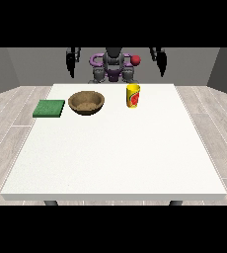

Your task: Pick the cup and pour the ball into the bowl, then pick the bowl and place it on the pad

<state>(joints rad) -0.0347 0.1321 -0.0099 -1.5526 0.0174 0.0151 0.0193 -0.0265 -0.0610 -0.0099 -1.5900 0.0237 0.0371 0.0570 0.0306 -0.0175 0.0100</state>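
Yellow cup (132, 95) standing upright near the table's (110, 163) far edge, a little right of the middle, a red marking on its side. The ball isn't inside; it can be seen above and behind the cup. Over to its left, well apart from it, the brown bowl (86, 103) rests upright on the table, wide and shallow, its mouth open to the top and a speckled brown inside. Further left again, just beside the bowl but not touching, the green pad (49, 108) lies flat by the table's left edge, close to the far left corner, square and thin
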